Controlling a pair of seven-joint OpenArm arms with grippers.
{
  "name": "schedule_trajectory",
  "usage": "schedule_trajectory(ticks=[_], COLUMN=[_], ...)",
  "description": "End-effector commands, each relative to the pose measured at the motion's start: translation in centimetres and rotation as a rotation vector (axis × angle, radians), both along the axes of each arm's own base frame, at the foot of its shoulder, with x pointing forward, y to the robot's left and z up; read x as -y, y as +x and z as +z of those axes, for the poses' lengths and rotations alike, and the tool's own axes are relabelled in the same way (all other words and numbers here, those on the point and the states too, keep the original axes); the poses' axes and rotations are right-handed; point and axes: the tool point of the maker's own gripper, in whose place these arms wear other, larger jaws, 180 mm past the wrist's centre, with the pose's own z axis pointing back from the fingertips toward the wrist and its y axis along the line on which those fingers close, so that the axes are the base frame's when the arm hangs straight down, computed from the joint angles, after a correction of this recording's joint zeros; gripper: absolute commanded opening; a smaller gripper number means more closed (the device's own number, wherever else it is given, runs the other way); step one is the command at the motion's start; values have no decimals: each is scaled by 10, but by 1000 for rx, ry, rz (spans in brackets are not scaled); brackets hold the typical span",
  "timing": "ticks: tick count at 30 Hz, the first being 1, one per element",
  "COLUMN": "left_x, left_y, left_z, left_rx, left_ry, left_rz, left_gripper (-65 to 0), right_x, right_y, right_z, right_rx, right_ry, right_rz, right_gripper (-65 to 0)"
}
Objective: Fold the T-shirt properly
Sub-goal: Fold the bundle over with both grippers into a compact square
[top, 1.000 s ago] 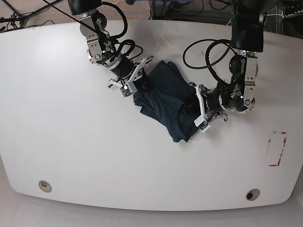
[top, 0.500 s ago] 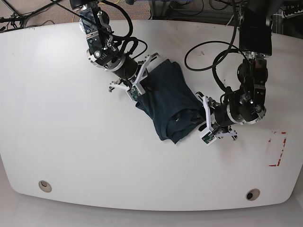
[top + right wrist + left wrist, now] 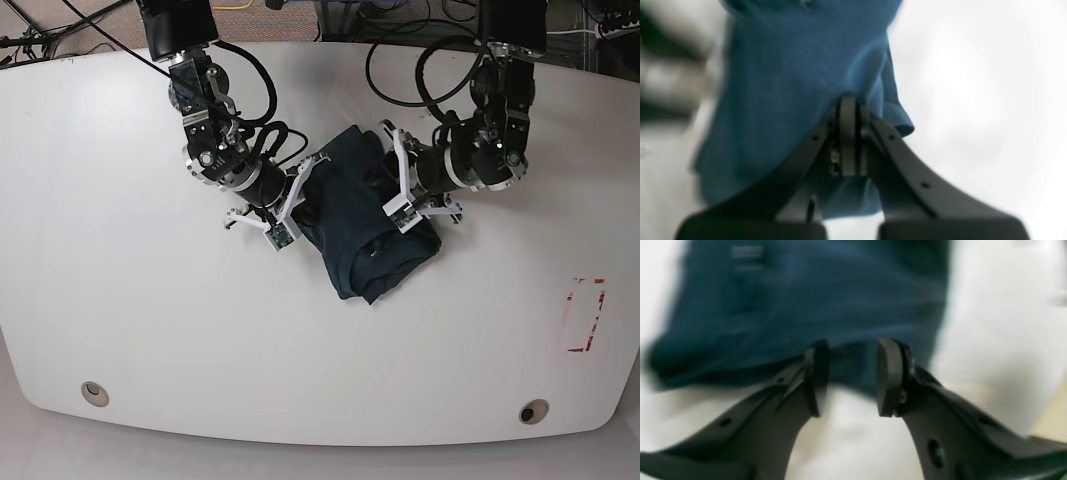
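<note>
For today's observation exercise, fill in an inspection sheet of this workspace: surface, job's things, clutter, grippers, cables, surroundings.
Surface: white table, red tape outline near one edge, round fittings at two corners.
Job's things: T-shirt bunched mid-table, partly folded.
Clutter: nothing seen.
Grippers: right gripper shut on the T-shirt's edge; left gripper open, cloth showing between its pads, grip unclear.
Cables: black loops along both arms.
Surroundings: floor and more cables beyond the far edge.

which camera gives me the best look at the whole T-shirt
The base view: it shows the whole T-shirt bunched on the table between both arms. Both wrist views are blurred close-ups of cloth, gripper fingers and table.
</note>
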Motion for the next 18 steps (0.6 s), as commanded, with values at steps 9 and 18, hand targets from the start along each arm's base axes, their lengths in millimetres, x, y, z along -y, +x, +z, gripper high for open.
schedule_trajectory(ticks=[9,18], left_x=[12,-18], left_y=[-13,-4], left_z=[-13,-38], left_rx=[-42,-84], left_ry=[-99,-61], left_rz=[25,55], left_gripper=[-436,-436], right_x=[12,-15], right_y=[-11,-46], right_z=[-32,-35], right_rx=[-33,-80], right_ry=[31,100], right_rz=[-35,-38], right_gripper=[-644,-644])
